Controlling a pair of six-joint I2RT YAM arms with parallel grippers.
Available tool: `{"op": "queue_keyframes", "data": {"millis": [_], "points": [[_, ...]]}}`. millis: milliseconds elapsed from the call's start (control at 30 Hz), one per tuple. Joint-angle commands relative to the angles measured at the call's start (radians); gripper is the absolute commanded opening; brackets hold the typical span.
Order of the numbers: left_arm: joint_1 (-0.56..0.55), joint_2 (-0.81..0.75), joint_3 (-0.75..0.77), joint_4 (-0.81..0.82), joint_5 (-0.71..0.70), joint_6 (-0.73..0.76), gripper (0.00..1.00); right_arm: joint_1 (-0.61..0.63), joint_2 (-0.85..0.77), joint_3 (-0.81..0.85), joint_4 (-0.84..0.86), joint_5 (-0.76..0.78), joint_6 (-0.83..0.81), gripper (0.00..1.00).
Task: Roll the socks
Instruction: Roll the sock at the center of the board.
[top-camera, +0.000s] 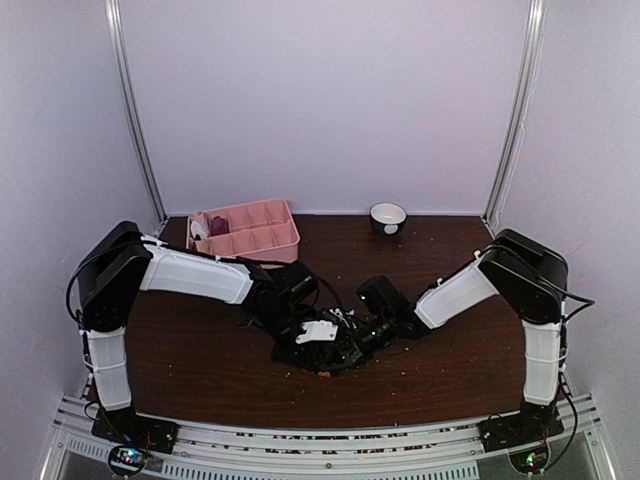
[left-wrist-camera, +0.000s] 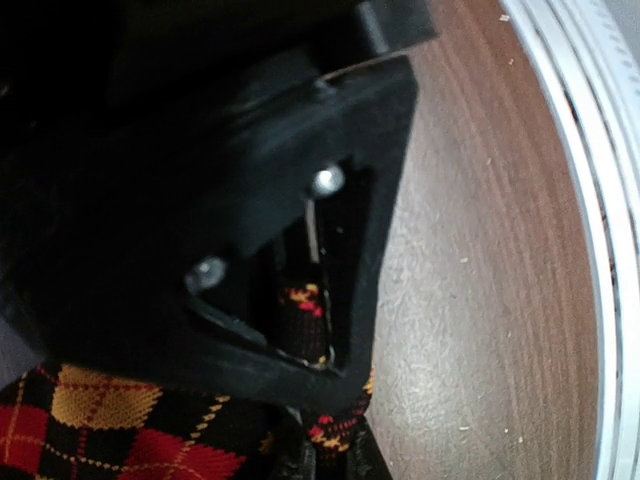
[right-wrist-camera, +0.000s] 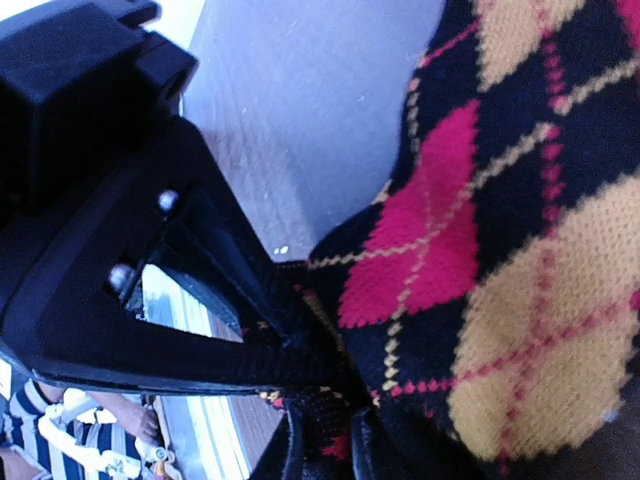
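Observation:
A black argyle sock (top-camera: 333, 362) with red and yellow diamonds lies at the table's front centre, mostly hidden under both grippers in the top view. My left gripper (left-wrist-camera: 331, 462) pinches a fold of the argyle sock (left-wrist-camera: 100, 425) between its fingertips. My right gripper (right-wrist-camera: 326, 452) is opening with a strip of the argyle sock (right-wrist-camera: 520, 250) between its fingers. The two grippers meet tip to tip, left gripper (top-camera: 322, 348) beside right gripper (top-camera: 358, 343). A magenta sock (top-camera: 217, 226) sits in a left compartment of the tray.
A pink compartment tray (top-camera: 262, 238) stands at the back left. A small dark bowl with a white inside (top-camera: 388, 217) is at the back centre. Each wrist view is largely blocked by the other gripper's black body (left-wrist-camera: 200, 180). The metal front rail (left-wrist-camera: 600, 200) runs close by.

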Motion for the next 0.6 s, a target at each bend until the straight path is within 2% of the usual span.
{"op": "queue_keyframes", "data": {"millis": [0,133,233,467,567], "points": [[0.056,0.089,0.041,-0.076,0.009,-0.068,0.0,-0.001,0.0,-0.082,-0.027,0.235,-0.004,0.24],[0.088,0.13,0.064,-0.106,0.031,-0.094,0.0,-0.003,-0.05,-0.134,0.063,0.252,0.031,0.32],[0.108,0.167,0.081,-0.134,0.038,-0.103,0.0,-0.002,-0.072,-0.158,0.079,0.267,0.032,0.33],[0.113,0.184,0.092,-0.156,0.022,-0.127,0.0,-0.011,-0.113,-0.189,-0.021,0.325,-0.033,0.36],[0.114,0.193,0.108,-0.178,0.034,-0.127,0.0,-0.026,-0.155,-0.22,-0.064,0.365,-0.066,0.41]]}}
